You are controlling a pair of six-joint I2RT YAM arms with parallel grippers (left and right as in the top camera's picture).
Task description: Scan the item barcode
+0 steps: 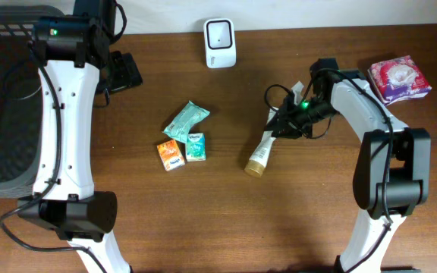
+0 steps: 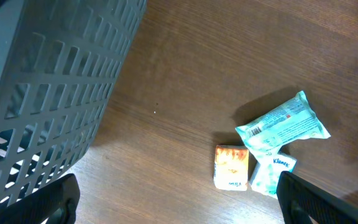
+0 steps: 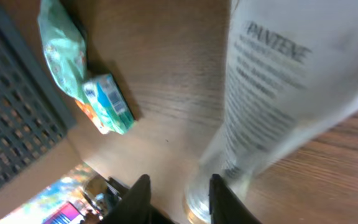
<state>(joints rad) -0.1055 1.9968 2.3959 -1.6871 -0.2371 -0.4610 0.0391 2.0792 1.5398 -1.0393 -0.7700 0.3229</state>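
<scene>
A white Pantene tube (image 1: 262, 148) with a gold cap is up at a tilt over the brown table right of centre. My right gripper (image 1: 285, 125) is at its upper part. In the right wrist view the tube (image 3: 272, 93) is blurred and runs down to my right gripper (image 3: 178, 193). The jaws stand narrow, with the tube's lower end partly in the gap and partly behind the right finger (image 3: 219, 196). Whether they clamp it does not show. The white scanner (image 1: 220, 42) stands at the back. My left gripper (image 1: 124, 70) (image 2: 182, 205) is open, above bare table near the basket.
A grey basket (image 1: 6, 98) (image 2: 42, 81) fills the left side. A teal tissue pack (image 1: 187, 120) (image 2: 283, 127), an orange pack (image 1: 171, 154) (image 2: 232, 168) and a green Kleenex pack (image 1: 195, 146) (image 2: 272, 174) lie mid-table. A pink pack (image 1: 399, 78) sits at the back right.
</scene>
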